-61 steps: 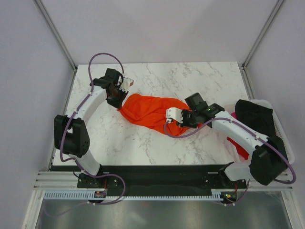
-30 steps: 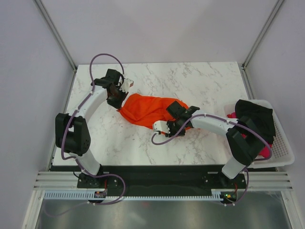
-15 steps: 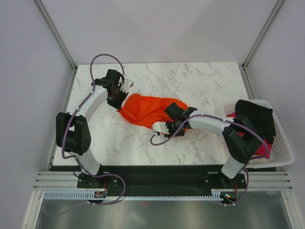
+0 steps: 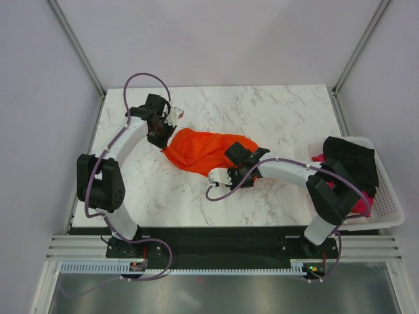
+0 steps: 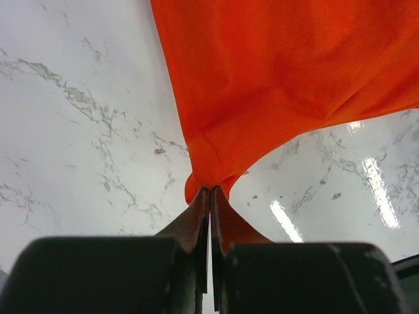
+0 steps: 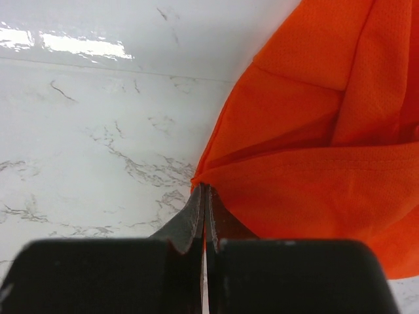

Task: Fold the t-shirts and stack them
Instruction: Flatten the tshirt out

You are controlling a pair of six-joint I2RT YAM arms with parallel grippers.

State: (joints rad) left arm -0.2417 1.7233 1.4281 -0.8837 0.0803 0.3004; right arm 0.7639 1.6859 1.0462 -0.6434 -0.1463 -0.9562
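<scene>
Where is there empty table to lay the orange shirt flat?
Bare table lies behind the orange shirt, up to the far edge, and in front, towards the arm bases. Crowded: the middle, where the left pincer and right pincer grip it.

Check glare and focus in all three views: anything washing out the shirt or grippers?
Left wrist: light strips glare off the marble table, right of the orange shirt, whose weave is sharp; left gripper dark, soft. Right wrist: glare band top left, cloth sharp, right gripper dark. Top external: even light, no glare, faint shadows.
</scene>
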